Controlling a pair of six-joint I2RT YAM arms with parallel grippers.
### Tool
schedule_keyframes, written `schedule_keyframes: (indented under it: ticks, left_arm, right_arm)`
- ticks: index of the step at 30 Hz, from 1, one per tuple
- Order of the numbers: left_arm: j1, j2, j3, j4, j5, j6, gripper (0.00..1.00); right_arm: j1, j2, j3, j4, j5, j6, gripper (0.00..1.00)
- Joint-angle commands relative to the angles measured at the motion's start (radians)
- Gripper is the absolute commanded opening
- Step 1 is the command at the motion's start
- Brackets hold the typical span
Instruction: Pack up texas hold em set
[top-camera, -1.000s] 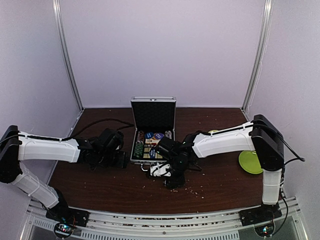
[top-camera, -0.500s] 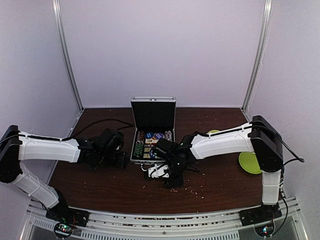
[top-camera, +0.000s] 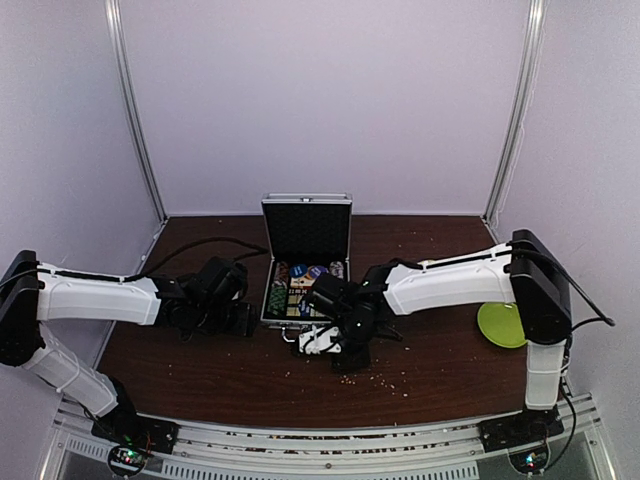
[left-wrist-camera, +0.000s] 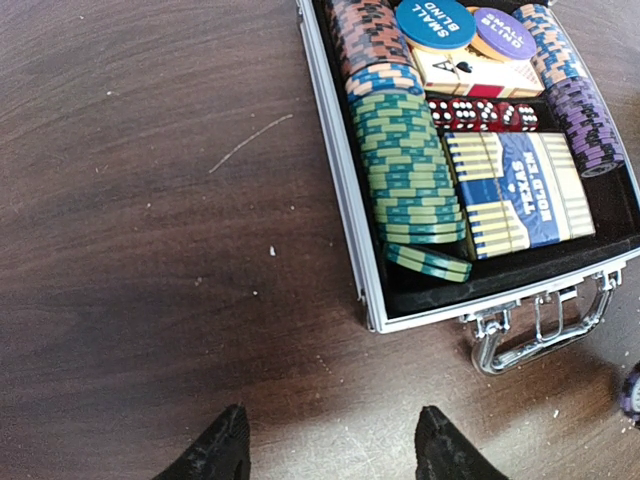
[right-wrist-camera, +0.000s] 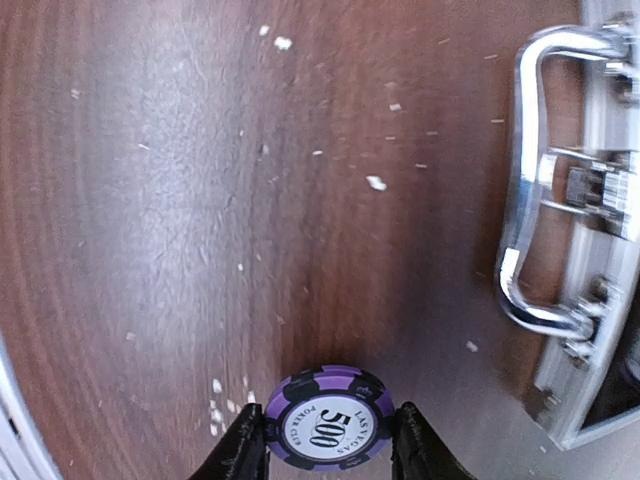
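Observation:
The silver case (top-camera: 268, 296) lies open at the table's middle, its lid (top-camera: 306, 228) upright. In the left wrist view the case (left-wrist-camera: 340, 190) holds rows of striped chips (left-wrist-camera: 405, 160), red dice (left-wrist-camera: 480, 113) and the yellow-blue card box (left-wrist-camera: 520, 190); its metal handle (left-wrist-camera: 535, 335) points toward me. My left gripper (left-wrist-camera: 330, 448) is open and empty over bare table left of the case, also in the top view (top-camera: 243, 318). My right gripper (right-wrist-camera: 328, 445) is shut on a purple 500 chip (right-wrist-camera: 328, 418), held just in front of the handle (right-wrist-camera: 535, 180), also in the top view (top-camera: 302, 340).
A flat lime-green plate (top-camera: 500, 325) lies at the right edge of the table. A bit of lime-green bowl (top-camera: 427, 263) shows behind the right arm. Pale crumbs are scattered on the dark wood (right-wrist-camera: 376, 183). A black cable (top-camera: 190, 245) runs along the back left.
My right gripper has shifted a little right and toward the case with the purple chip in it. The left arm has not moved.

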Motion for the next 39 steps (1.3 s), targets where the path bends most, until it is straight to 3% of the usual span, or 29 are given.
schedule_keyframes:
  ticks: [1,8,14,39]
  left_arm:
    - [0.001,-0.003,0.002,0.021,-0.006,-0.001,0.58]
    - [0.001,-0.006,-0.001,0.026,-0.004,-0.004,0.58]
    - [0.002,-0.016,-0.007,0.023,-0.006,-0.008,0.58]
    - [0.001,-0.009,-0.003,0.015,-0.008,-0.009,0.58]
  right_arm:
    - [-0.047,-0.127,0.031,-0.031,0.059,-0.012,0.32]
    - [-0.149,-0.127,0.071,0.091,0.249,-0.015,0.32]
    - [-0.166,-0.065,0.099,0.231,0.373,-0.040,0.32]
    - [-0.130,0.062,0.104,0.259,0.341,-0.097,0.33]
